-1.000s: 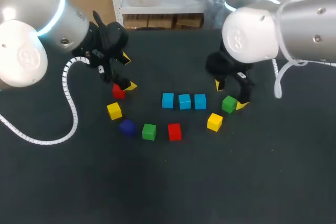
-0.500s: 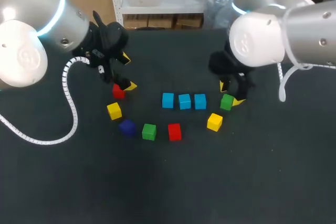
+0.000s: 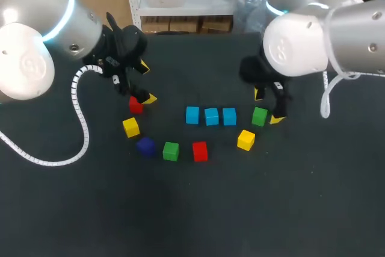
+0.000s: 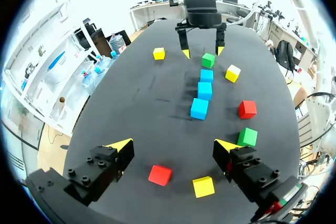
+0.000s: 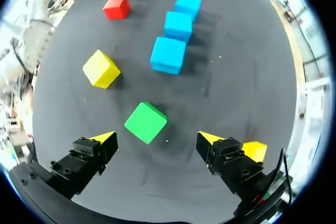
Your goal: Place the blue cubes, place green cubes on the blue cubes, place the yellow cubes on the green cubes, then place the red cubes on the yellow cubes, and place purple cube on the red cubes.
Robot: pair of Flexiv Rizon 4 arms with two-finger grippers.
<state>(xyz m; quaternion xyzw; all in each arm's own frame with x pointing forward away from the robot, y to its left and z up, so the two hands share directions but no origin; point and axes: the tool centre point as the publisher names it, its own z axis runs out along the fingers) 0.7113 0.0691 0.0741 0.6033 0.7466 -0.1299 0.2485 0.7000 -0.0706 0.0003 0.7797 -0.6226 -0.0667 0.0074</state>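
Observation:
Three blue cubes (image 3: pixel 211 116) lie in a row at mid-table. My right gripper (image 3: pixel 267 106) stands open just to their right, over a green cube (image 5: pixel 146 122) that rests on the table between the open fingers of that gripper (image 5: pixel 156 139), touching neither. A yellow cube (image 5: pixel 101 68) lies ahead of it, and another yellow cube (image 5: pixel 255 150) sits behind one finger. My left gripper (image 3: pixel 147 82) hangs open at the left, above a red cube (image 4: pixel 159 174) and a yellow cube (image 4: pixel 203 186). A purple cube (image 3: pixel 145 146), a second green cube (image 3: pixel 171 151) and a second red cube (image 3: pixel 200 151) lie in front.
The cubes form a loose arc in front of the blue row on the dark table (image 3: pixel 198 209). My left arm's white coiled cable (image 3: pixel 81 124) hangs over the table's left side.
The right arm has shifted slightly to the right, and the green cube under it has moved a little toward the blue row. The left arm has kept still.

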